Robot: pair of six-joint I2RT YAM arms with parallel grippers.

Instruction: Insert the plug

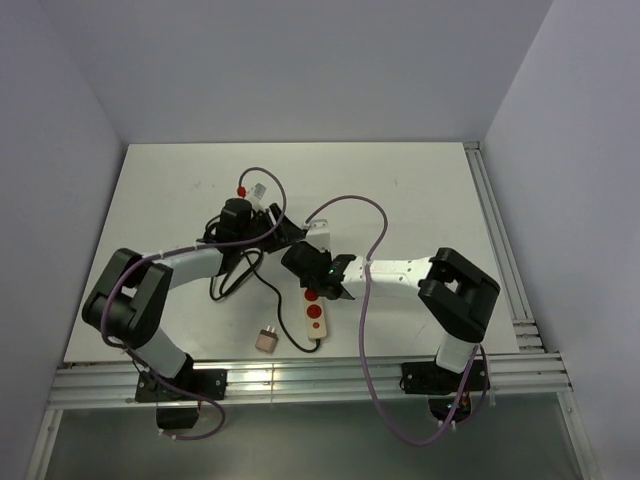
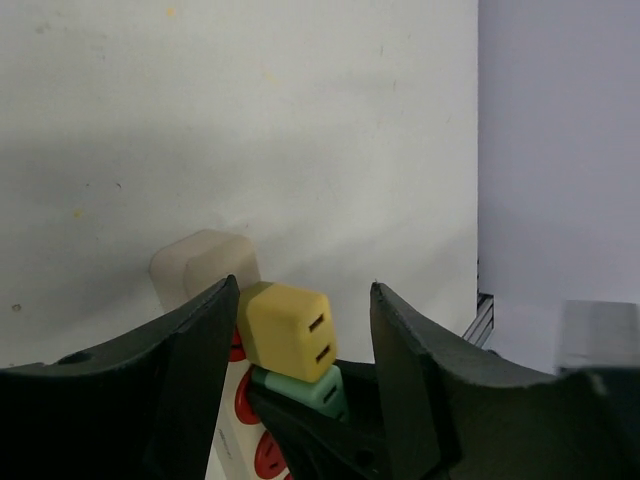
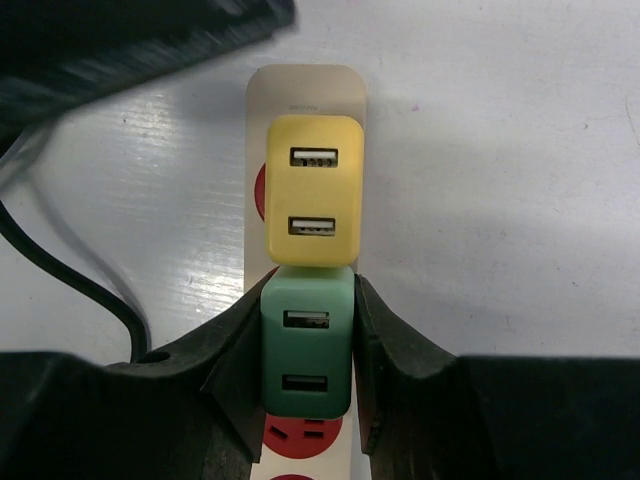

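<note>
A white power strip (image 3: 308,88) with red sockets (image 3: 296,436) lies mid-table, also visible in the top view (image 1: 316,322). A yellow plug (image 3: 315,190) sits in the strip near its far end. Right in front of it is a green plug (image 3: 306,345), upright over the strip, with my right gripper (image 3: 306,300) shut on its sides. Whether its prongs are fully in is hidden. My left gripper (image 2: 305,290) is open and clear of the yellow plug (image 2: 290,328). Its left finger is clear of the plug and its right finger stands apart. The green plug (image 2: 305,392) shows just below.
A beige plug (image 1: 265,340) lies loose on the table near the front edge, left of the strip. The strip's black cable (image 1: 250,275) loops under the left arm. A small white and red item (image 1: 255,188) further back is part of the left arm. Purple arm cables (image 1: 365,215) arch over the middle.
</note>
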